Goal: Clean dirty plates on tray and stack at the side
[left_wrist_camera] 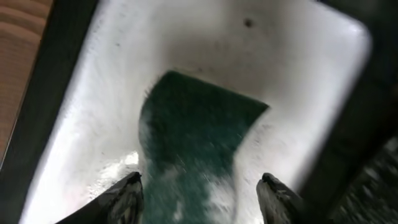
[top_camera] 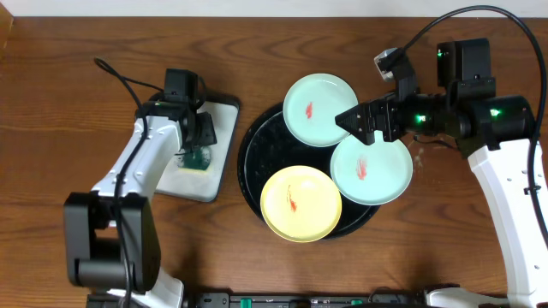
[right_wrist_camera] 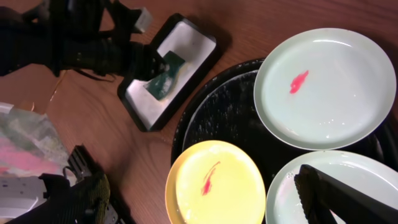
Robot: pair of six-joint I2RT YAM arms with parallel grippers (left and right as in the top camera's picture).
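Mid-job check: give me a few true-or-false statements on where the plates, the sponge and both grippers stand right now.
1. All three plates lie on the black tray. True.
2. The yellow plate is clean. False: it carries a red smear.
3. The left gripper is open, its fingers on either side of the green sponge in the white tray. True.
4. The right gripper is clamped on the yellow plate. False: it is open above the mint-green plates and holds nothing.
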